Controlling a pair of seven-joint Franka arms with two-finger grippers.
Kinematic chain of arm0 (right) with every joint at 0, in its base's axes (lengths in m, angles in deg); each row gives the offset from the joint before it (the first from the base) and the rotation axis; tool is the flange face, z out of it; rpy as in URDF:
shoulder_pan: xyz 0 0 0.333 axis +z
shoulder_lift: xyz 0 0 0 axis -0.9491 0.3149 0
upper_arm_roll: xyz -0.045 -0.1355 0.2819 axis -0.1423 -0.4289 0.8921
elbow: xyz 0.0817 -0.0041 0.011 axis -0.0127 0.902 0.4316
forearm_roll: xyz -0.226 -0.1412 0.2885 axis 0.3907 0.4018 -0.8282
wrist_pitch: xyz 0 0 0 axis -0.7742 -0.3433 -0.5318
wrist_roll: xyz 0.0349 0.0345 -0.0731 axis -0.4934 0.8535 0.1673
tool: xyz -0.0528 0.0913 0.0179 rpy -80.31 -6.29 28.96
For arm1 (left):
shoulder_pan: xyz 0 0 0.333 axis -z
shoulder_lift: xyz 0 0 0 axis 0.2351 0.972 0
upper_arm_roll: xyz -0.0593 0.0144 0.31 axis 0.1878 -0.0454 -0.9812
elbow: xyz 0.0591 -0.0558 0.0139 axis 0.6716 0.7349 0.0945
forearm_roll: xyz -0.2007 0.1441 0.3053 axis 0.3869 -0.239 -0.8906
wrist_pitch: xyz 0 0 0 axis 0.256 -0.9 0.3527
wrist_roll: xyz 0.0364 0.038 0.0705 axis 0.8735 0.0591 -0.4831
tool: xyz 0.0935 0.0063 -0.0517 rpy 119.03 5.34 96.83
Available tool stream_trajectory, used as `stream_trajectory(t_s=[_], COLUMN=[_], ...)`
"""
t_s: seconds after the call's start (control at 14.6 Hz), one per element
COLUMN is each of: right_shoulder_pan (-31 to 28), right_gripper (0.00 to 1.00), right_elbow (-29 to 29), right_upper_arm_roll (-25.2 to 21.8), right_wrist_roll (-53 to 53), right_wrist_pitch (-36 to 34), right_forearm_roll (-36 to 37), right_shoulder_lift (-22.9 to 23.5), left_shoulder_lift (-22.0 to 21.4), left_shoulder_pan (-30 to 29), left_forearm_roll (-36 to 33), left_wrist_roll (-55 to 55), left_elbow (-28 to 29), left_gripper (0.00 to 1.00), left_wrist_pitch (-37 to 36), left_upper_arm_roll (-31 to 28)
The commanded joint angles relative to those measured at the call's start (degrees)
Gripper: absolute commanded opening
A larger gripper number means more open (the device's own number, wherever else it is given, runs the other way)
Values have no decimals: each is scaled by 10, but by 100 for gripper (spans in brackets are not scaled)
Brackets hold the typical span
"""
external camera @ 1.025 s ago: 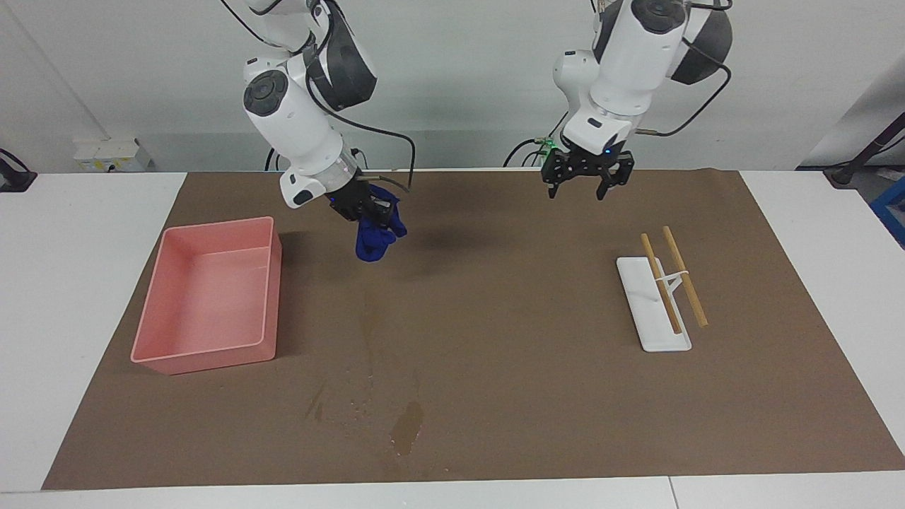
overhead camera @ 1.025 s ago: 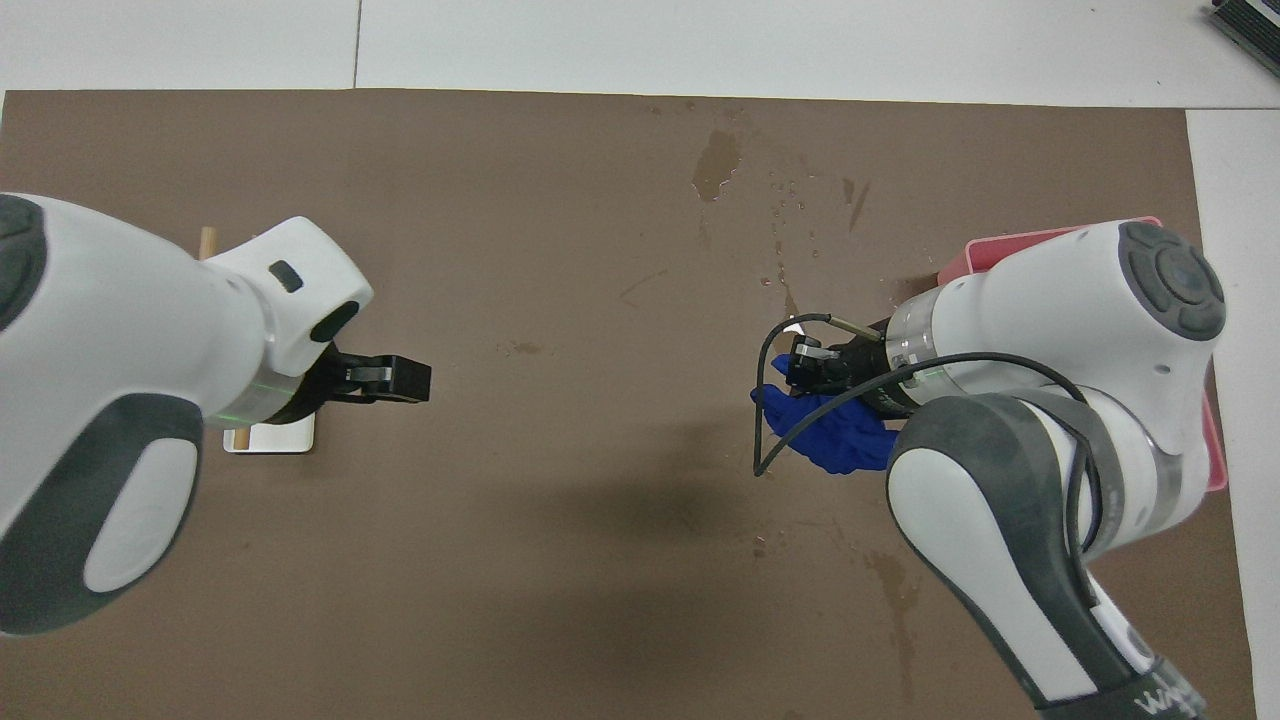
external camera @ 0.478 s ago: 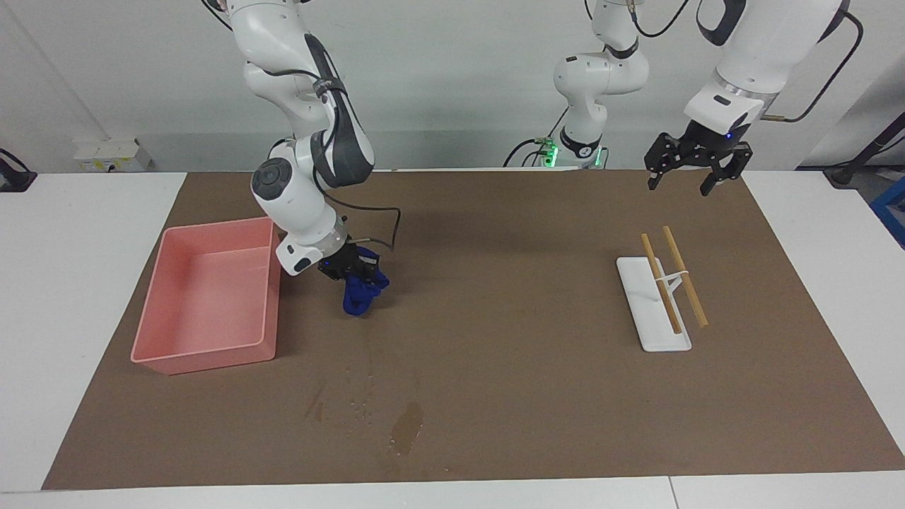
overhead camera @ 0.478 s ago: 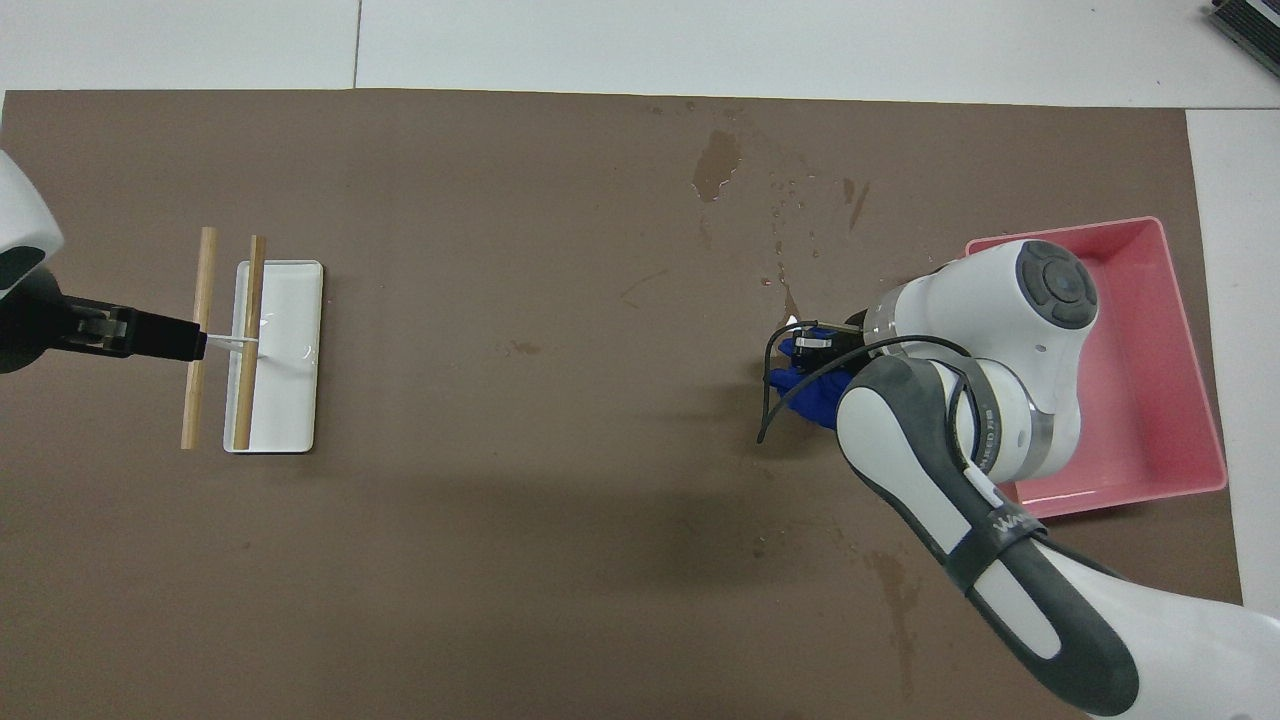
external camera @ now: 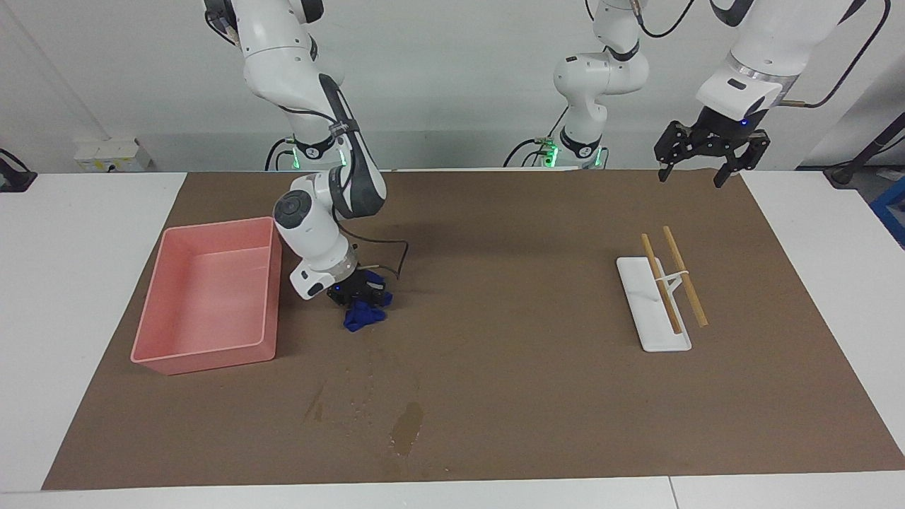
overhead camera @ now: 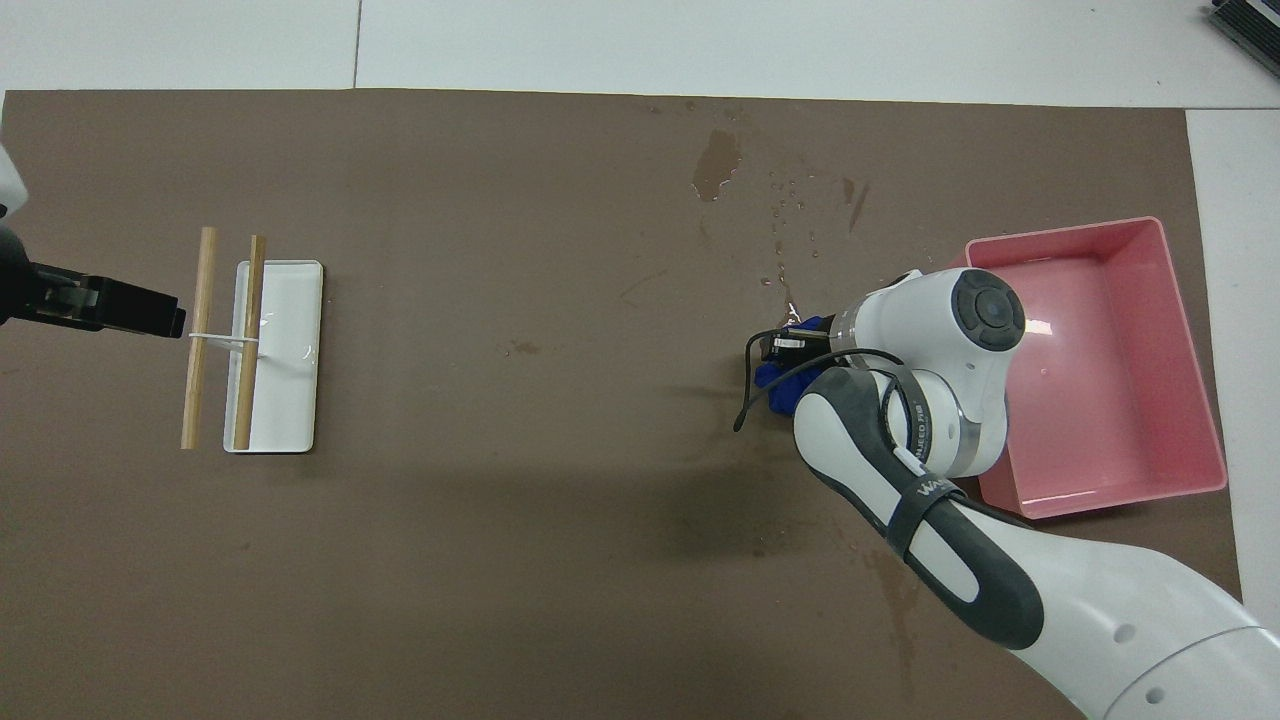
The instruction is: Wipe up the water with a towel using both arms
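While the right pincer (external camera: 359, 297) clamps the blue towel (external camera: 363, 316) and presses it low onto the brown mat (external camera: 495, 283), you are at the start of the wiping step: the cloth bunches directly under the pincer and seems to touch the mat, just beside the pink tray (external camera: 205, 297) on the counter (external camera: 71, 283). The water (external camera: 406, 429) lies well apart from the right pincer, farther from the robots than the towel, as a dark blotch with a scatter of droplets and faint streaks running between it and the cloth. From the overhead view the right arm's wrist hides most of the towel (overhead camera: 778, 372), so you cannot judge there how flat it sits. The left pincer (external camera: 709, 157) hangs wide open and empty, high over the mat's edge at the left arm's end, with the white stand (external camera: 652, 304) and its two wooden sticks (external camera: 673, 279) below it and farther from the robots; that arm waits. Your next move, as I judge it, is to drag the towel away from the robots through the droplet trail to the blotch, keeping downward pressure so the cloth does not roll out of the grip, and steering off the tray's wall.
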State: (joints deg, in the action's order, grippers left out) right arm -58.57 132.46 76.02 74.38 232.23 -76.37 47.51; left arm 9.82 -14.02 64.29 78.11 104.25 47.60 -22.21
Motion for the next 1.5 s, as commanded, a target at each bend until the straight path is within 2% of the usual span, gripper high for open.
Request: stream_trajectory(t_s=[0.0, 0.21, 0.48, 0.96, 1.16, 1.44], right_shoulder_pan=[7, 6, -8, -38, -32, -5], right_gripper=[0, 0, 0, 0, 0, 0], right_elbow=[-32, -81, -134, -184, -180, -182], right_upper_arm_roll=[2, 2, 1, 3, 4, 4], right_wrist_roll=[-11, -15, -23, -73, -65, -37], right_wrist_pitch=[26, 39, 38, 39, 37, 42], right_forearm_roll=[12, 18, 94, 228, 190, 38], right_shoulder_lift=[35, 72, 99, 121, 123, 128], left_shoulder_lift=[0, -15, -16, -18, -16, -14], left_shoulder_pan=[6, 7, 0, -1, -2, -6], left_forearm_roll=[-8, -8, -8, -8, -9, -9], left_wrist_roll=[-4, -2, -2, 0, -1, 2], left_elbow=[5, 29, 30, 35, 29, 20], left_gripper=[100, 100, 100, 100, 100, 100], left_wrist_pitch=[-17, -18, -16, -16, -21, -25], left_upper_arm_roll=[2, 2, 2, 1, 0, 0])
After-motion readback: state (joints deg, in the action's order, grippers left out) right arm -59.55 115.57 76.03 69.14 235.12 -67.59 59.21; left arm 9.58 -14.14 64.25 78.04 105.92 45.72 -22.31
